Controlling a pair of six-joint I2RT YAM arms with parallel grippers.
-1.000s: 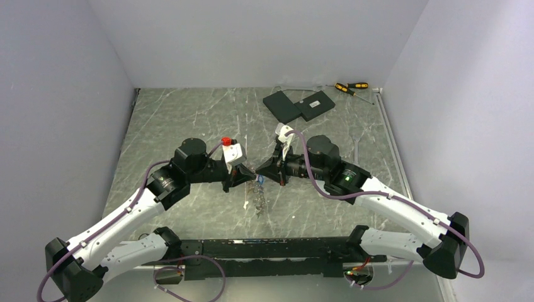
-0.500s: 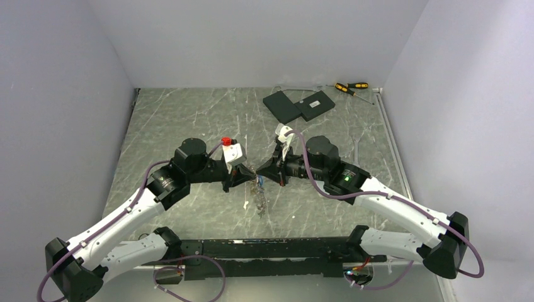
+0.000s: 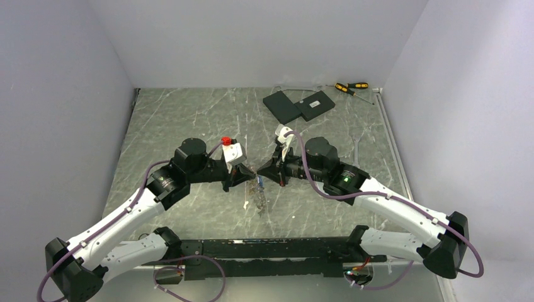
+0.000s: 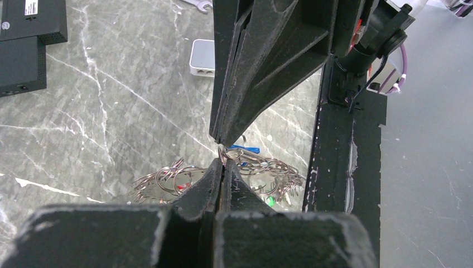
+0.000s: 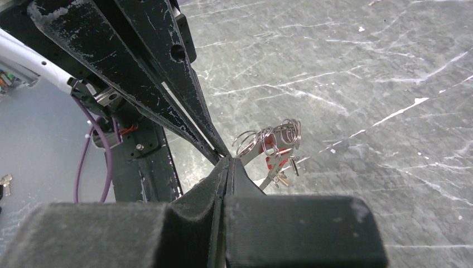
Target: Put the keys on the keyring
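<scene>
In the top view my left gripper (image 3: 247, 177) and right gripper (image 3: 259, 175) meet tip to tip at the table's middle, both shut. The keyring (image 3: 257, 192), a bunch of thin metal rings and small keys, dangles just below them. From the left wrist, my left gripper (image 4: 222, 162) pinches the keyring (image 4: 262, 167) wire, and the right fingers (image 4: 262, 61) come down onto the same spot. Blue (image 4: 246, 149), green (image 4: 271, 201) and red tags show among the rings. From the right wrist, my right gripper (image 5: 228, 159) is shut on a flat silver key (image 5: 254, 154) that leads into the bunch.
Two flat black boxes (image 3: 299, 105) and yellow-and-black screwdrivers (image 3: 351, 87) lie at the back right. A small white box (image 4: 202, 57) sits on the marble beyond the grippers. The black base rail (image 3: 271, 248) runs along the near edge. Grey walls close in both sides.
The hanging bunch has shifted slightly under the gripper tips. Both arms stay almost where they were, and both grippers remain shut.
</scene>
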